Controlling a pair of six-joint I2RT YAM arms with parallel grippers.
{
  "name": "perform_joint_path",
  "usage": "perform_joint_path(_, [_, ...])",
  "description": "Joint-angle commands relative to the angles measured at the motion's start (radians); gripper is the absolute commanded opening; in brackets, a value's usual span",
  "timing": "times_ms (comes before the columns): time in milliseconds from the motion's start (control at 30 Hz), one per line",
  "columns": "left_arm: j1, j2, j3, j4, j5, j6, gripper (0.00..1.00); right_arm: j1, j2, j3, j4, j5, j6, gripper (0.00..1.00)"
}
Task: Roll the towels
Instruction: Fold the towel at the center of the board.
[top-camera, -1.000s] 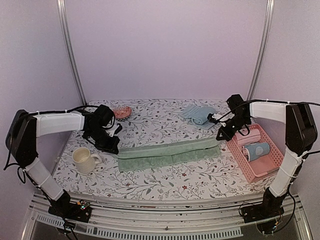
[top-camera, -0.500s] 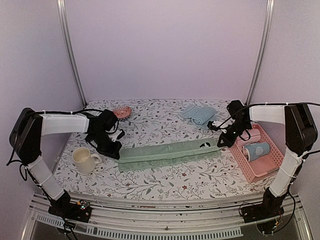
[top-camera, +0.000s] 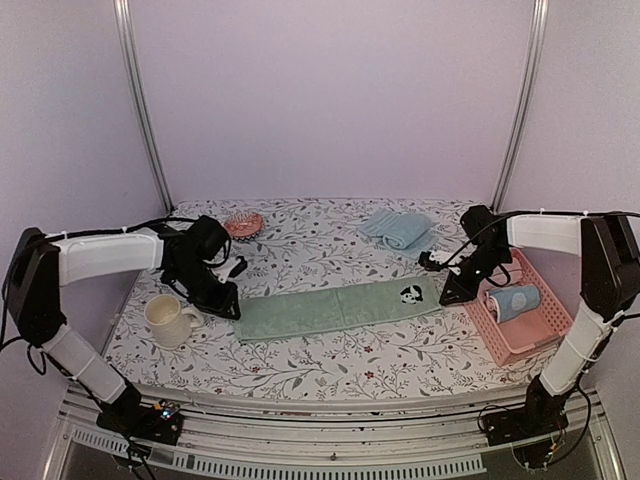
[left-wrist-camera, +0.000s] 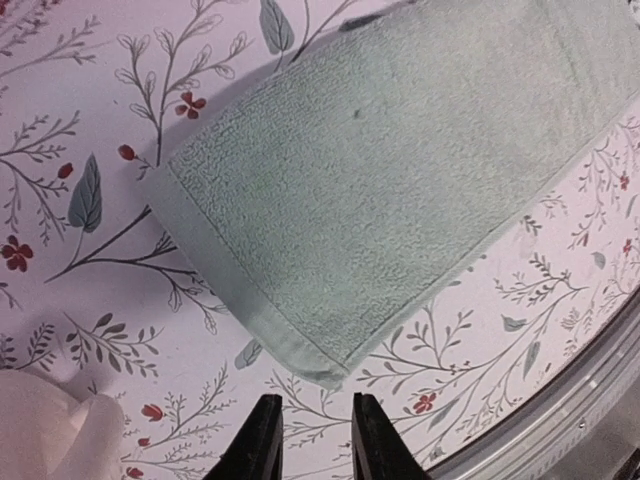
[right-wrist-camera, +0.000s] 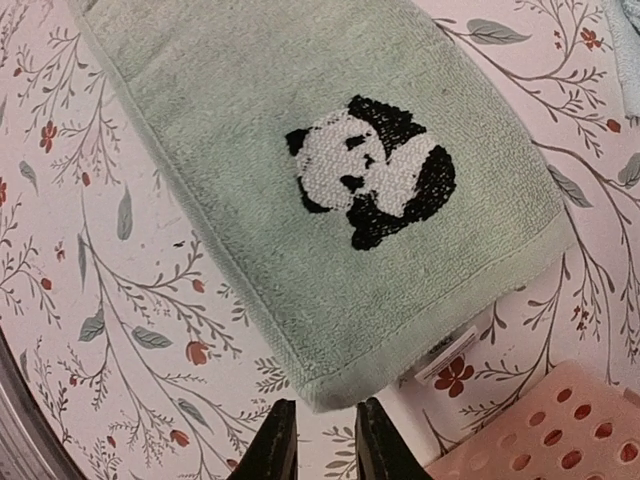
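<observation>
A long pale green towel (top-camera: 340, 308) lies flat across the table, left to right. A black and white panda patch (top-camera: 408, 293) shows near its right end. My left gripper (top-camera: 226, 309) sits low at the towel's left near corner. In the left wrist view the green towel (left-wrist-camera: 400, 190) corner lies just ahead of the left gripper (left-wrist-camera: 310, 435), which is open and holds nothing. My right gripper (top-camera: 447, 296) is at the right near corner. There the green towel (right-wrist-camera: 250, 150) with its panda patch (right-wrist-camera: 370, 170) ends just ahead of the open, empty right gripper (right-wrist-camera: 322, 440).
A cream mug (top-camera: 168, 320) stands left of the towel, close to the left arm. A pink basket (top-camera: 528, 345) at the right holds a rolled blue towel (top-camera: 516, 301). Another blue towel (top-camera: 400, 228) and a small red dish (top-camera: 243, 223) lie at the back. The metal front rail (left-wrist-camera: 570, 400) is close.
The green towel, bunched and held up at both ends, now lies flat with the panda showing. Both grippers came nearer and let go of its corners.
</observation>
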Motion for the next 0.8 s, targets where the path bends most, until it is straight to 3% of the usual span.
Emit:
perform_joint_path(0, [-0.01,-0.144,-0.028,0.036,0.051,-0.017,0.27,-0.008,-0.082,-0.03,-0.045,-0.061,-0.056,0.25])
perform_joint_path(133, [0.0,-0.103,-0.007,0.097,0.018,-0.018,0.27,-0.008,-0.037,0.092,-0.103,-0.124,-0.053,0.26])
perform_joint_path(233, [-0.001,0.002,0.05,0.094,0.02,-0.03,0.2,-0.002,0.015,0.188,-0.097,-0.154,-0.007,0.26])
perform_joint_path(467, [-0.003,0.144,0.068,0.165,0.032,-0.067,0.07,0.093,0.172,0.239,-0.021,0.031,0.171,0.13])
perform_joint_path(767, [-0.011,0.177,-0.041,0.169,0.056,-0.117,0.05,0.109,0.271,0.236,0.008,0.14,0.246,0.08])
